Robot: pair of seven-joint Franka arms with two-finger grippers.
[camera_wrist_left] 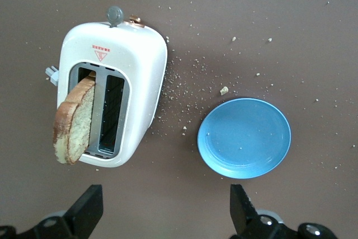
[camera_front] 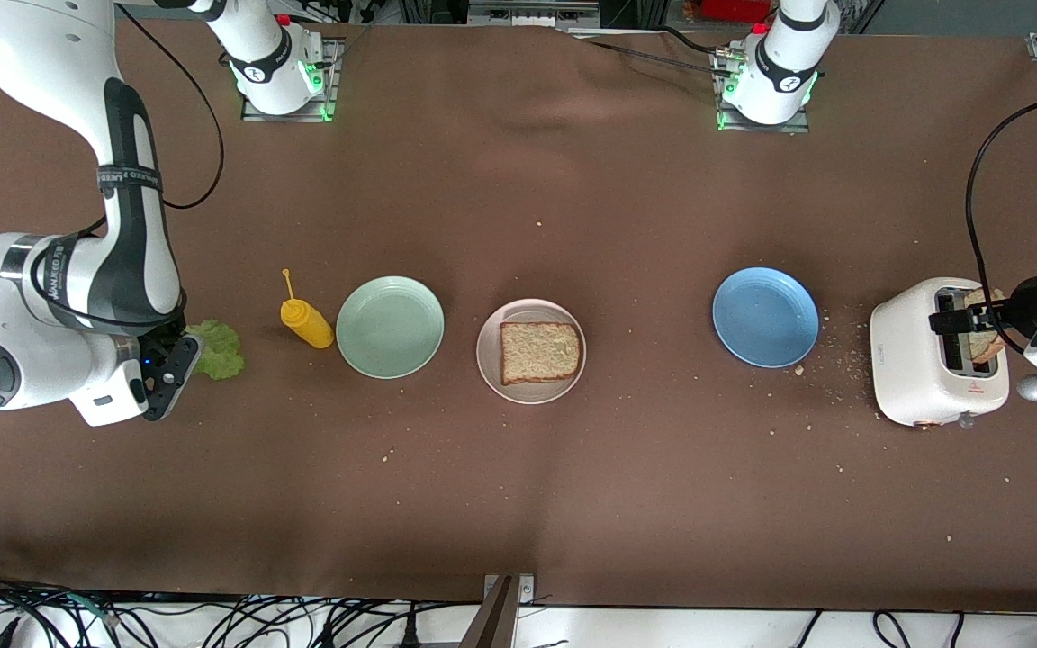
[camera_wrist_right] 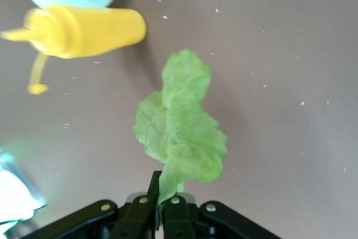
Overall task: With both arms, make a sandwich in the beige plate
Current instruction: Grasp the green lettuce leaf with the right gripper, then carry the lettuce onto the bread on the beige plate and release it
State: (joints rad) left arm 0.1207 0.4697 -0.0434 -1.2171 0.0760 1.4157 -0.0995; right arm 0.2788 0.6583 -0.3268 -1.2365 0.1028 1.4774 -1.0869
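The right gripper (camera_front: 178, 355) hangs over the worktop (camera_front: 572, 486) at the right arm's end, jaws pinching a lettuce leaf (camera_wrist_right: 182, 130) at nine o'clock from the mustard bottle (camera_front: 305, 320). The left gripper (camera_wrist_left: 165, 208), jaws spread, hovers beside the toaster (camera_front: 933, 360). The beige plate (camera_front: 490, 360) holds one bread slice (camera_front: 540, 351), at three o'clock from the green plate (camera_front: 390, 326).

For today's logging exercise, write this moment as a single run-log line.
right gripper: shut on lettuce leaf | left gripper: open over toaster, toast slice sticking out | beige plate: one bread slice
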